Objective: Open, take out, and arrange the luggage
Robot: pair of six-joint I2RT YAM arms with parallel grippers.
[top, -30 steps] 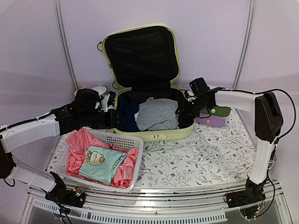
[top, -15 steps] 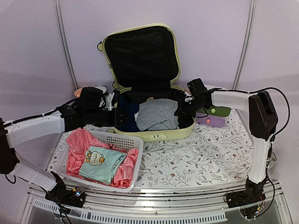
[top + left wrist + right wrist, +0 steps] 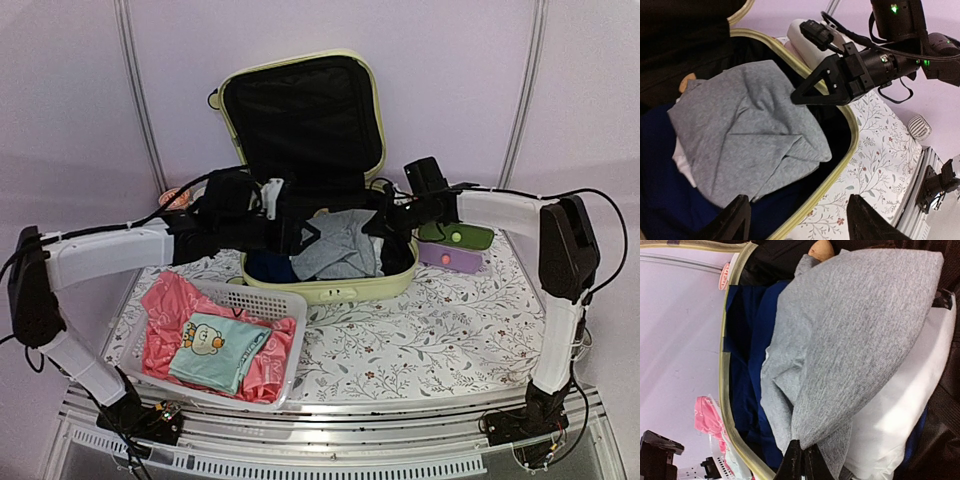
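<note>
Honestly, right gripper (image 3: pixel 801 461) is pinched on the shirt (image 3: pixel 855 330) — lift slow and straight out of the luggage (image 3: pixel 330 290); left gripper (image 3: pixel 797 215) hangs wide apart, empty.

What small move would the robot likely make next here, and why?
Probably raise the right gripper upward: its jaws are pinched shut on an edge of the gray garment, which lies in the open luggage, while the left gripper hovers open, holding nothing.
</note>
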